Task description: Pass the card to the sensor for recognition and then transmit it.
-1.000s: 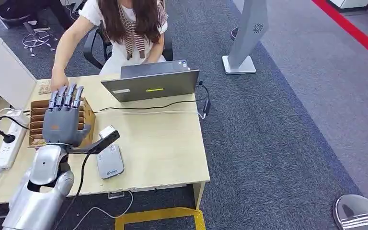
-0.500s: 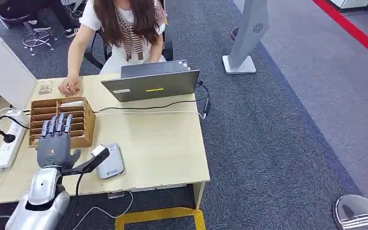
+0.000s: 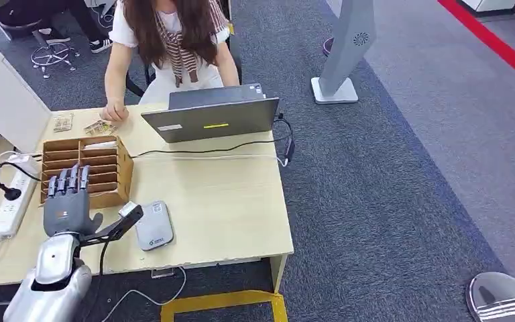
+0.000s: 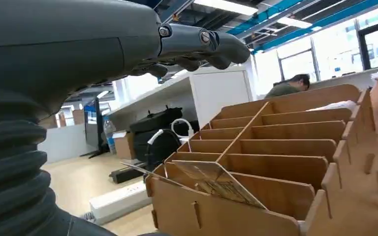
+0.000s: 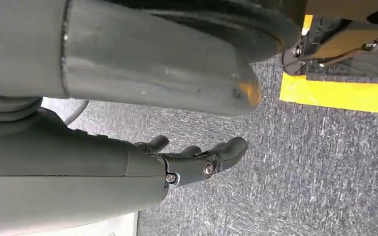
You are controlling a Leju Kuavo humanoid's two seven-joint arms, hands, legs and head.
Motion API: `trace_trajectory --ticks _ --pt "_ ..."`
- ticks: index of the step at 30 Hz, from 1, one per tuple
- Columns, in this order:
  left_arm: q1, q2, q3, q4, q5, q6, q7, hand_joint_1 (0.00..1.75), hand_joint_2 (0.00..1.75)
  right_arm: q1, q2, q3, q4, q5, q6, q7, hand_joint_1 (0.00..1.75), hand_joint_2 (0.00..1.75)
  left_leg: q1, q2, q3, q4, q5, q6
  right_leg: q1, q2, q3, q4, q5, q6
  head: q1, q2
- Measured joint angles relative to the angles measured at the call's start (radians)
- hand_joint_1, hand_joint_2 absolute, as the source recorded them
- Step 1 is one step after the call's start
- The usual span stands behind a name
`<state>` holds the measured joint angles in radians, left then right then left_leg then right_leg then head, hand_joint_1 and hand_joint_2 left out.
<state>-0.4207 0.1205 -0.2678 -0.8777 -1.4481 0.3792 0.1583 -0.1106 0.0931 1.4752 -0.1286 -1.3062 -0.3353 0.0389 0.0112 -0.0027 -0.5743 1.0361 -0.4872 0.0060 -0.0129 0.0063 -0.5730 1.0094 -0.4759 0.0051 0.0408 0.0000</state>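
Observation:
My left hand (image 3: 67,201) hovers with straight, spread fingers over the near end of a wooden card organiser (image 3: 104,168) and holds nothing. In the left wrist view the fingers (image 4: 202,42) reach out above the organiser (image 4: 275,147), where a patterned card (image 4: 216,183) leans in the nearest slot. A flat grey card sensor (image 3: 153,227) lies on the table just right of that hand. Loose cards (image 3: 99,127) lie at the far edge by a person's hand (image 3: 114,111). My right hand (image 5: 197,160) hangs over grey carpet with loosely curved fingers and nothing in them.
A person (image 3: 174,40) sits behind an open laptop (image 3: 211,117) at the far side of the wooden table (image 3: 228,201). A black cable (image 3: 241,145) crosses the table. A white power strip (image 3: 10,201) and a white box (image 3: 3,100) stand at the left.
My left hand has drawn back from over the organiser towards the table's near edge and lower. The person's hand has moved along the table's far edge towards the laptop.

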Motion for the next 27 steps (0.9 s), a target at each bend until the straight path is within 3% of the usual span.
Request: trace_trajectory --ticks 11,27 --pt "-0.094 0.000 0.027 0.113 -0.003 -0.001 0.020 0.00 1.75 -0.001 0.000 0.018 0.004 0.008 0.010 0.000 0.00 0.00 0.000 0.000 0.000 0.000 0.000 0.000 0.000 0.000 0.000 0.000 0.000 0.000 0.000 0.000" --pt "-0.110 -0.003 0.027 0.155 -0.010 -0.009 0.020 0.00 1.75 -0.001 0.000 0.019 0.004 0.008 0.011 0.000 0.00 0.00 0.000 0.000 0.000 0.000 0.000 0.000 0.000 0.000 0.000 0.000 0.000 0.000 0.000 0.000"
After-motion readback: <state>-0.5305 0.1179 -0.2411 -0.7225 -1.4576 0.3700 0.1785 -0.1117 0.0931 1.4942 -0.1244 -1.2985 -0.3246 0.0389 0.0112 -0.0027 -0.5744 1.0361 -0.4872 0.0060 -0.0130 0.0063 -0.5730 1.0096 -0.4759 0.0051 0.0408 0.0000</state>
